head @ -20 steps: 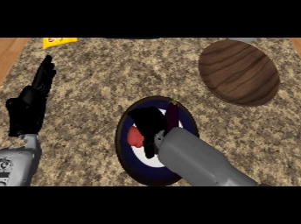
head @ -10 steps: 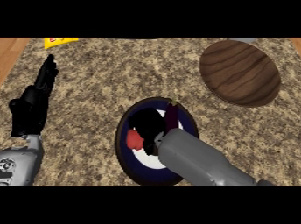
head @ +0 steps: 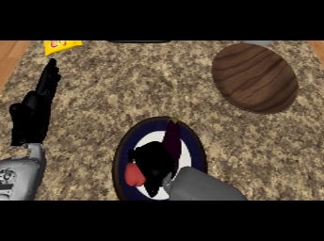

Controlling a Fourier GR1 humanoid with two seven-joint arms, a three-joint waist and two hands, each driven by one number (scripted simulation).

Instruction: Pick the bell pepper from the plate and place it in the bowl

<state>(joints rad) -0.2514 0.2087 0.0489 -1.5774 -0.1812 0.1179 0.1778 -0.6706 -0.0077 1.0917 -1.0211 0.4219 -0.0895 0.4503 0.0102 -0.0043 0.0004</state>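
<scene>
A red bell pepper [head: 132,173] lies on the left part of a dark-blue-rimmed plate [head: 192,143] near the counter's front edge. My right hand [head: 155,162] comes in from the lower edge and sits over the plate's middle. Its fingers are curled against the pepper, which shows only at the hand's left side. The grey right forearm [head: 203,188] covers the plate's near part. A dark slim shape [head: 172,135] reaches from the hand toward the far rim. The brown wooden bowl [head: 255,77] stands at the far right, well apart from the hand. My left hand [head: 34,110] rests open at the left, fingers up.
A yellow object [head: 62,45] lies at the far left corner of the speckled counter [head: 123,84]. Wooden strips run along both side edges. Bare counter lies between the plate and the bowl.
The right hand's fingers have curled into a compact shape and drawn back toward the near edge. The pepper has shifted down and left with it. The left hand has not moved.
</scene>
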